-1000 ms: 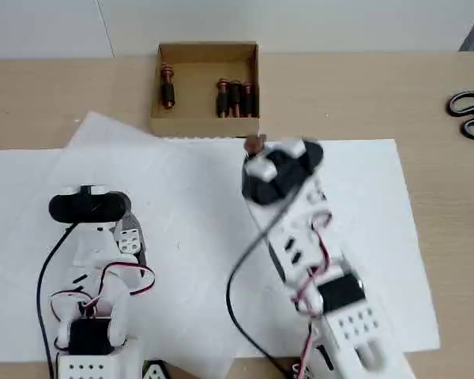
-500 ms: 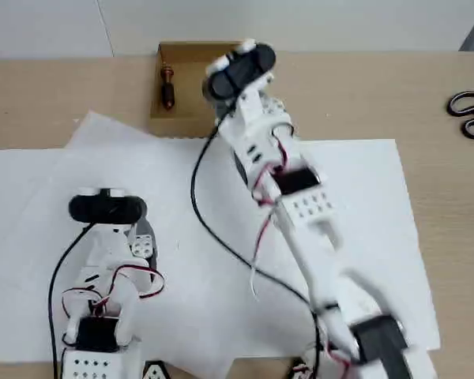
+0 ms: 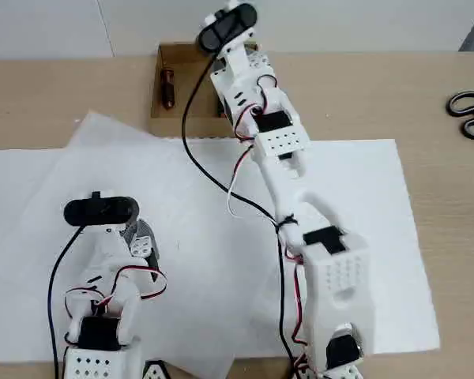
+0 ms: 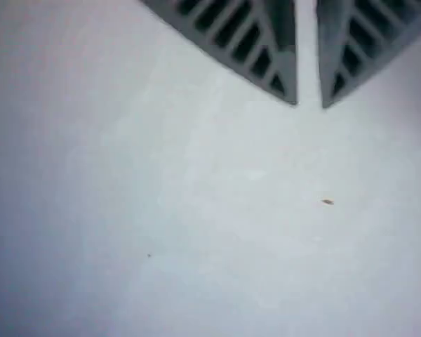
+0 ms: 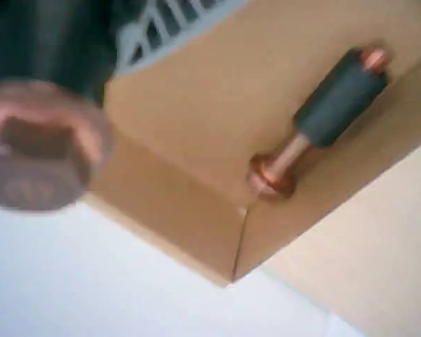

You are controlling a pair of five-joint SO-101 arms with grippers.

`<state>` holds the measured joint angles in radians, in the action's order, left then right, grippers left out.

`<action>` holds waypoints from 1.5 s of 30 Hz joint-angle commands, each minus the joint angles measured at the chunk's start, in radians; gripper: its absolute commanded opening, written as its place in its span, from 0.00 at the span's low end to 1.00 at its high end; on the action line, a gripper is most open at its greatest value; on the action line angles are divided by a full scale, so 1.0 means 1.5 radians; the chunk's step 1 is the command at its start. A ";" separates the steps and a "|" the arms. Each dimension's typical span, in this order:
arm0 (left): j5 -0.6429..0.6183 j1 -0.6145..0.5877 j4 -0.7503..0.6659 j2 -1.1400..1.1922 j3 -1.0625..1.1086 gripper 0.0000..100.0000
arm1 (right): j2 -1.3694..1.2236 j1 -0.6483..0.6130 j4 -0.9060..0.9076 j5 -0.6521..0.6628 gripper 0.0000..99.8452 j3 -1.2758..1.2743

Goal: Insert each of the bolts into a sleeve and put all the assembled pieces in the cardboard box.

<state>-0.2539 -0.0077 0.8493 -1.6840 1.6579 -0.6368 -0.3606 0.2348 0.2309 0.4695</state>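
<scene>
The cardboard box stands at the table's far edge. One assembled piece, a copper bolt in a black sleeve, lies along its left wall. My right arm stretches over the box and hides its right half. In the right wrist view my right gripper is shut on another assembled piece, its copper bolt head close to the camera, above the box floor and apart from the lying piece. My left gripper rests low over the white paper, fingertips almost together, holding nothing.
White paper sheets cover the near table. Black scissors lie at the far right on the bare wood. A black cable from the right arm loops across the paper between the arms.
My right arm has swung from the paper's far edge out over the box, carrying the assembled piece. The left arm has shifted slightly to the right.
</scene>
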 commanded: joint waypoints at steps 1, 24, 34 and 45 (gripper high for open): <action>-0.005 0.002 -0.017 -0.007 -0.002 0.01 | -0.055 -0.003 0.003 0.037 0.01 0.136; -0.005 0.002 -0.017 -0.007 -0.002 0.01 | -0.093 0.004 0.187 0.099 0.23 0.300; -0.005 0.003 -0.017 -0.007 -0.002 0.01 | 0.010 -0.001 0.336 0.098 0.00 0.299; -0.004 0.033 -0.014 -0.007 -0.002 0.01 | 0.196 0.001 0.655 -0.007 0.00 0.299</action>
<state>-0.2570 0.0338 0.8493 -1.6840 1.6579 -0.4910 -0.3621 1.1032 0.3000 0.8669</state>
